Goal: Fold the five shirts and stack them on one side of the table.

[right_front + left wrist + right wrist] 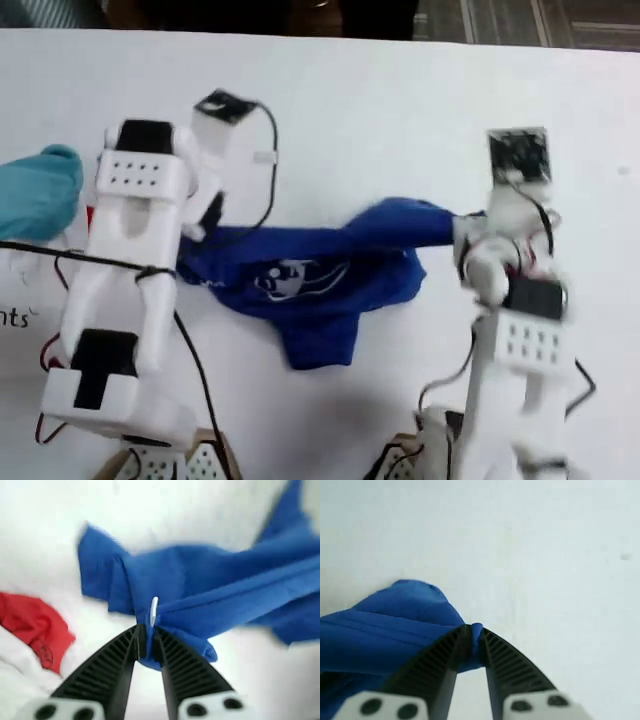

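Clamping ends of the blue shirt [320, 285]: left pincer [147, 639], right pincer [473, 636].

Bright, diffuse light floods my white table [400, 90], bleaching it almost featureless. Only soft grey shadows show, beneath the blue shirt [320, 290] at centre and beside my arms [130, 290] lower down.

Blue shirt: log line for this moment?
left pincer: shut on blue shirt | right pincer: shut on same shirt | shirt: bunched, strung between them
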You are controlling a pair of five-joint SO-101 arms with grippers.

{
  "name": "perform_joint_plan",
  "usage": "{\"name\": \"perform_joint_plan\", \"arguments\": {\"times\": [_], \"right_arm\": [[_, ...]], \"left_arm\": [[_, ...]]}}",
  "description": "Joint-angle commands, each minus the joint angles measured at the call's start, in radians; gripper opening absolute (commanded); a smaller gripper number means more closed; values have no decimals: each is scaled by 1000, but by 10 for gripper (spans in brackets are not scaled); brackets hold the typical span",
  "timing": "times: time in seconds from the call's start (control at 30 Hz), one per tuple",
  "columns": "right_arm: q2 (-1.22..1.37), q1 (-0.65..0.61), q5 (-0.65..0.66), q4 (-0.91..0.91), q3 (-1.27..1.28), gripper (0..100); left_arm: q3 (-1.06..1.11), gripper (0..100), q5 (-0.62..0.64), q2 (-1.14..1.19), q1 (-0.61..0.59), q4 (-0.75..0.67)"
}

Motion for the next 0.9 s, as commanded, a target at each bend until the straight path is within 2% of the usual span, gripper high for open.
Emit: {"name": "perform_joint_plan", "arguments": {"times": [0.0,0.17,0.33,0.47,0.6,0.67,0.77,0.87], "right_arm": [[-174,44,-41,-27,46,21],[-254,48,-64,-47,106,21],[-251,110,-54,-194,207,21],[-251,185,-46,-285,285,20],[-251,188,-18,-343,339,20],[-251,188,-15,-372,358,20],[-251,174,-12,-380,368,20],[-251,150,-12,-381,387,20]], "left_arm": [[-67,25,101,-8,83,-68],[-67,25,164,-8,135,-150],[-61,25,160,-3,129,-164],[21,27,83,55,163,-189],[41,28,54,153,196,-249],[39,56,54,184,204,-281],[39,155,52,196,216,-293],[-2,207,55,195,226,-239]]}}
